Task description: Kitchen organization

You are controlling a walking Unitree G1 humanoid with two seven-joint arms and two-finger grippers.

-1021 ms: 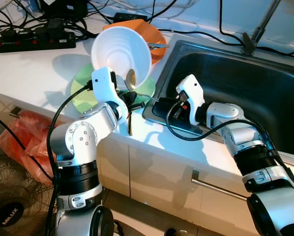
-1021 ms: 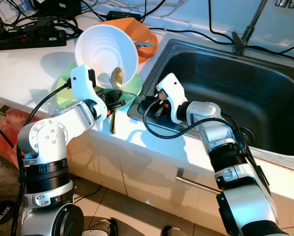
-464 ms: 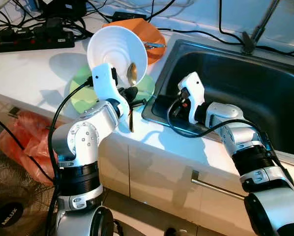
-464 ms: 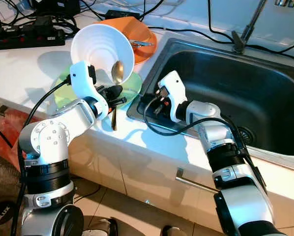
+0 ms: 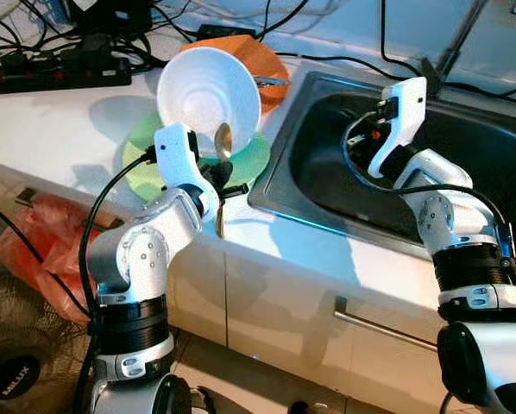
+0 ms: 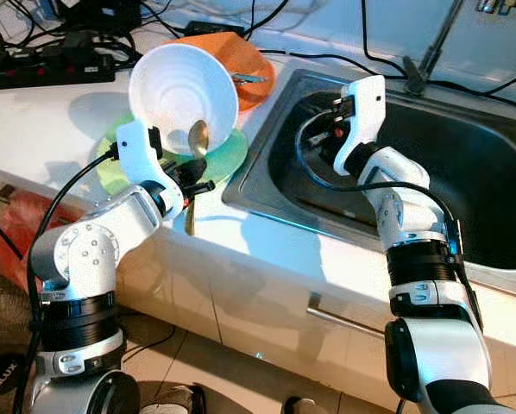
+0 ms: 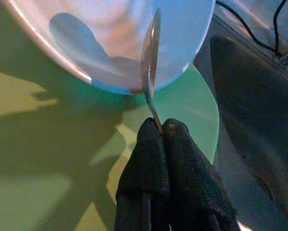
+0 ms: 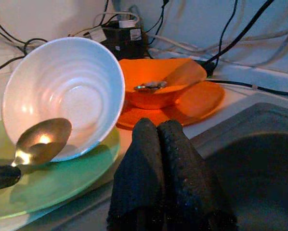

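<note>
A white bowl (image 5: 208, 90) stands tipped on its side on a green plate (image 5: 146, 164), its opening facing me. My left gripper (image 5: 222, 183) is shut on the handle of a brass-coloured spoon (image 5: 223, 142), and the spoon's head is held in the air in front of the bowl's opening. In the left wrist view the fingers (image 7: 153, 159) pinch the thin handle just below the bowl's rim (image 7: 110, 82). My right gripper (image 8: 153, 126) is held up over the left part of the sink (image 5: 465, 172), shut with nothing in it.
Behind the white bowl, an orange bowl (image 5: 271, 65) sits on an orange plate (image 8: 192, 103) with a small utensil inside. A black power strip (image 5: 59, 73) and cables run along the back. The faucet (image 5: 452, 52) rises behind the sink. A red bag (image 5: 42, 241) and a fan (image 5: 16, 362) are on the floor at left.
My right arm lifted from the sink's front-left rim and now hangs higher over the basin. My left gripper shifted a little with the spoon; the bowl stays tipped.
</note>
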